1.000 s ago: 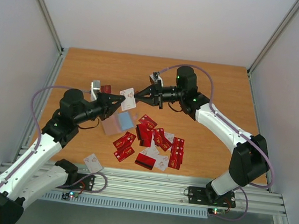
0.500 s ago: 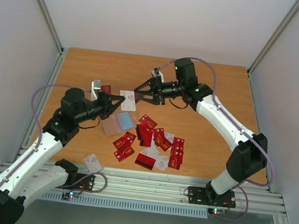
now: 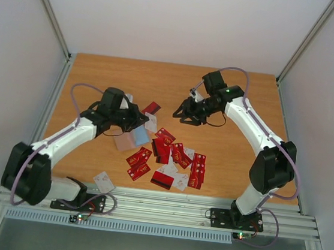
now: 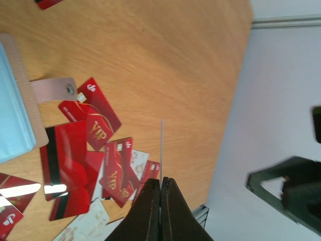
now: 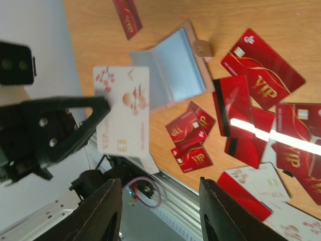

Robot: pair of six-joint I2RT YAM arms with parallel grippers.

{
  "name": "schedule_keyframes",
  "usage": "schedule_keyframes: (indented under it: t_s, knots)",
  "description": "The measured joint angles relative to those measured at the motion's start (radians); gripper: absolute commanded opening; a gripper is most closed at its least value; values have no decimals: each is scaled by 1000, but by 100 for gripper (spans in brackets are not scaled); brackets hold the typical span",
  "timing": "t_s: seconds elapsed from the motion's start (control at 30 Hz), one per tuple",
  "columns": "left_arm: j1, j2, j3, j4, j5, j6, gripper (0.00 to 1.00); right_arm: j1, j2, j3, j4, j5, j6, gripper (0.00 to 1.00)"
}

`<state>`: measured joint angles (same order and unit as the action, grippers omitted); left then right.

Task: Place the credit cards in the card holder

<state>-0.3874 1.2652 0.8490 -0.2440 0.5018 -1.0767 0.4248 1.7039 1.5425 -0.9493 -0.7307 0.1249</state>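
Handover: complete. Right jaws have released and backed off, spread wide, empty. Left jaws alone pinch the white card, now beside the open card holder. Other credit cards: loose on counter. I judge insertion comes next.

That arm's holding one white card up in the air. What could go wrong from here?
The left gripper pinches the thin white plastic card near one edge, so it might twist or slip. The open tan card holder lies unheld; with the right gripper open and away, it may slide when the card pushes in.
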Motion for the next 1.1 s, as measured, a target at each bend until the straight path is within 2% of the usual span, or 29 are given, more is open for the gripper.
schedule_keyframes:
  t_s: [0.23, 0.57, 0.73, 1.1]
  knots:
    - [0, 171, 60, -15, 3, 53, 0, -11, 8, 6, -77, 23, -94, 42]
    - [7, 253, 66, -43, -20, 127, 0, -11, 50, 6, -91, 1, -146, 41]
    - [31, 238, 4, -56, -37, 154, 0, -11, 63, 6, -91, -11, -152, 40]
    - [80, 105, -114, -132, -95, 224, 0, -4, 75, 6, -80, -43, -154, 40]
